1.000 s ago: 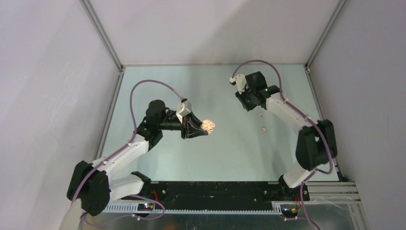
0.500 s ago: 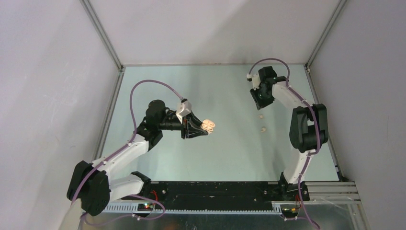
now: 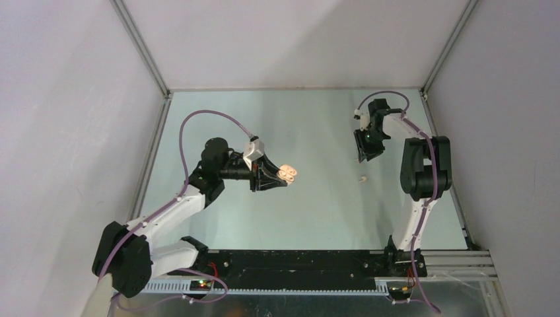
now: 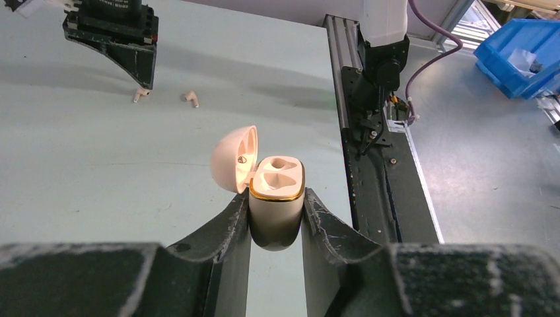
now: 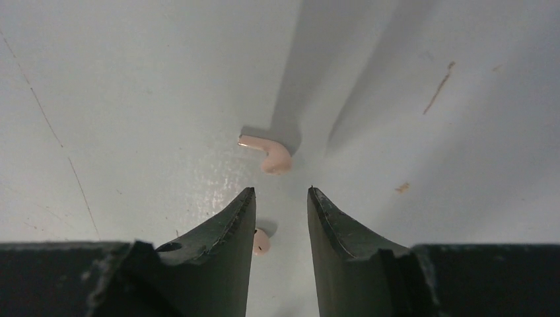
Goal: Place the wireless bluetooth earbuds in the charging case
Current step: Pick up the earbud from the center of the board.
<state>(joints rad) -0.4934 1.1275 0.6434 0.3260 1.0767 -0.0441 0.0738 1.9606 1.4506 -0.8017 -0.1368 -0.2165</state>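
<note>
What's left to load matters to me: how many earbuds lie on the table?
2. One earbud lies ahead of the right gripper's fingertips; the second earbud peeks beside one finger. Others may be hidden.

Cream egg-shaped charging case (image 4: 276, 224): smooth glossy plastic, shiny gold metallic-looking rim. The curved off-white earbud (image 5: 267, 153) is glossy too. The pale green tabletop (image 5: 132, 99) is matt and scuffed. On the left gripper (image 4: 277, 193), the black fingers (image 4: 224, 244) hugging the case look rough and chalky-edged.
</note>
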